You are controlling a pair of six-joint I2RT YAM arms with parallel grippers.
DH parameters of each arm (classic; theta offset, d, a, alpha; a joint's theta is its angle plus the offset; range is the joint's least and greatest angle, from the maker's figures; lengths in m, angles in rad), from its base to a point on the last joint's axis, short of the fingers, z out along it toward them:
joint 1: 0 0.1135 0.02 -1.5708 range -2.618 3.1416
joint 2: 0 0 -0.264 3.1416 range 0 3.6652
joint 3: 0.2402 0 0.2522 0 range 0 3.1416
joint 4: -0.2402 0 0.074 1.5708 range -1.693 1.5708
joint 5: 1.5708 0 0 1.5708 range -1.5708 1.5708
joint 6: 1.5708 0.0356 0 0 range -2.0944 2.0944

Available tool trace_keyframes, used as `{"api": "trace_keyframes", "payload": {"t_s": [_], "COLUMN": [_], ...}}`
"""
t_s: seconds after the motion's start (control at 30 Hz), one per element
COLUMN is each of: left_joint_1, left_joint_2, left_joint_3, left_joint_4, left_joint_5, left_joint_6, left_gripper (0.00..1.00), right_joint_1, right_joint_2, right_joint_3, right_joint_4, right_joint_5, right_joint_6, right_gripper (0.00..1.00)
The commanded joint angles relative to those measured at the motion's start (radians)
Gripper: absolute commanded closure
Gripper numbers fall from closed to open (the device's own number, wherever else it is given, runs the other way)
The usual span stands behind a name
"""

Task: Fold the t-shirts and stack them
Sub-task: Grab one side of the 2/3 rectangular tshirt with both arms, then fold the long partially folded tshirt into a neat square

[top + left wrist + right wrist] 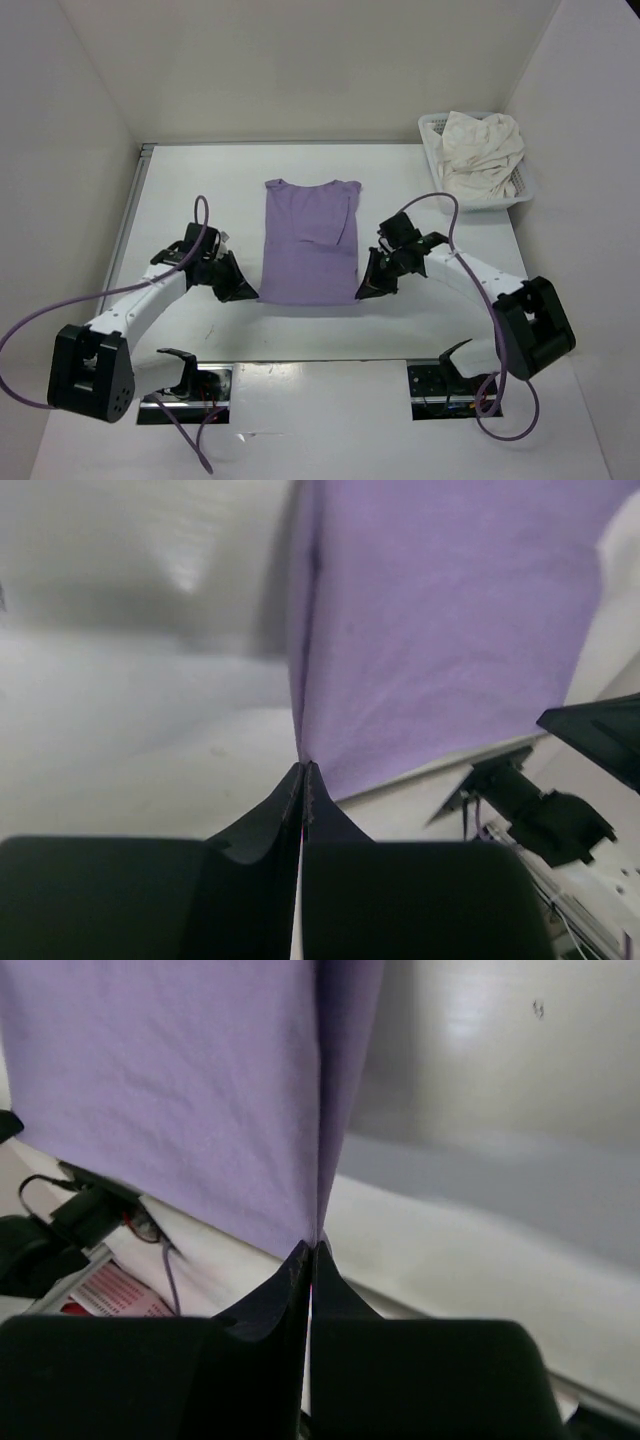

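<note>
Top: the fingertip contact is hidden under the black gripper bodies. The lavender shirt (308,245) is mid-table (200,180), its near edge lifted, neck to the far side. The left gripper (255,296) is at its near-left corner, the right gripper (359,295) at its near-right. The cream shirt (480,155) is bunched in the mesh basket (432,130), far right. White walls.
Left wrist: jaws closed, pinching the lavender edge; the cloth is cropped by the frame.
Right wrist: same, clamped on the hem corner.

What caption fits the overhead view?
Left gripper and right gripper each pinch a near corner of the lavender t-shirt on the table; a crumpled cream shirt fills the basket.
</note>
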Motion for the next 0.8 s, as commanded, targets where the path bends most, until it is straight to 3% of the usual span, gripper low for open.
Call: {"api": "trace_keyframes", "payload": {"t_s": [0.0,0.13,0.33,0.57,0.77], "left_joint_1": [0.011,0.054,0.082,0.091,0.109], "left_joint_2": [-0.049,0.034,0.323,0.679,0.856], "left_joint_3": [0.124,0.312,0.607,0.909,1.047], "left_joint_4": [-0.198,-0.107,0.079,0.133,0.199], "left_joint_5": [0.035,0.018,-0.074,-0.215,-0.238], "left_joint_6": [0.033,0.033,0.023,0.033,-0.021], "left_gripper": [1.00,1.00,1.00,1.00,1.00], "right_joint_1": [-0.032,-0.118,-0.199,-0.266,-0.277], "right_joint_2": [-0.059,0.049,0.342,0.689,0.943], "right_joint_3": [0.142,0.335,0.676,1.129,1.409], "right_joint_4": [-0.168,-0.178,-0.095,-0.098,-0.131], "right_joint_5": [0.024,0.025,0.117,0.122,0.137], "right_joint_6": [-0.023,-0.121,-0.167,-0.201,-0.201], "right_gripper": [1.00,1.00,1.00,1.00,1.00]}}
